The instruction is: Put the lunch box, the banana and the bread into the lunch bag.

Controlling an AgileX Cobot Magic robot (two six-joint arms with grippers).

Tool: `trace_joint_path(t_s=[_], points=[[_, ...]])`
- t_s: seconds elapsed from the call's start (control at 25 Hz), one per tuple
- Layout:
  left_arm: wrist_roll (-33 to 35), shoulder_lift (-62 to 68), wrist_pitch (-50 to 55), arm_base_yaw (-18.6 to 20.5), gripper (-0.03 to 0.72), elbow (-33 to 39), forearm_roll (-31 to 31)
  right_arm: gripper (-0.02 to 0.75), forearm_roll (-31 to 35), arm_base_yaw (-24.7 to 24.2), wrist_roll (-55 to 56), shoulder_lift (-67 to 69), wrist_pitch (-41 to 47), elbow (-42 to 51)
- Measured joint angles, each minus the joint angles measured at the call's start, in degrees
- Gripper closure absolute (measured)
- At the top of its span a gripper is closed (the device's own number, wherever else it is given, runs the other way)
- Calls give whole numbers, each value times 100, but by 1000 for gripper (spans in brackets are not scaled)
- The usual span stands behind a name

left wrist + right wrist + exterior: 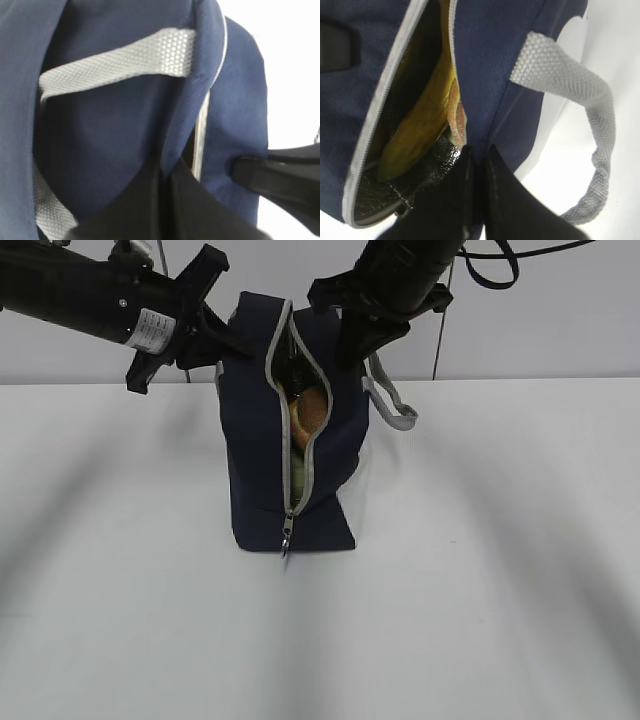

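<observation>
Lunch bag (290, 440) stands upright at the middle of the white table (500, 590), its zipper (288, 530) drawn down so the front gapes. My left gripper (240, 340) has its fingers pinched together on the left lip of the opening, navy cloth caught between them in the left wrist view. Inside the gap I see the bread (312, 412), with the banana (422, 125) lying against the shiny lining. My right gripper (350, 345) is likewise clamped on the right lip, beside the grey strap (580, 100).
</observation>
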Motion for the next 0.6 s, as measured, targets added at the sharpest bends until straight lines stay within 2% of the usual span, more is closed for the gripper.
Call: trace_joint_path(t_s=[0.36, 0.44, 0.56, 0.6], points=[[0, 62, -64, 0, 682, 0, 0, 727, 0, 0, -29, 0, 2, 63], [1, 72, 76, 6, 645, 0, 0, 678, 0, 0, -29, -3, 2, 63], [1, 74, 365, 94, 519, 0, 25, 513, 0, 0, -29, -50, 2, 63], [1, 74, 478, 133, 457, 0, 34, 445, 0, 0, -34, -90, 2, 63]])
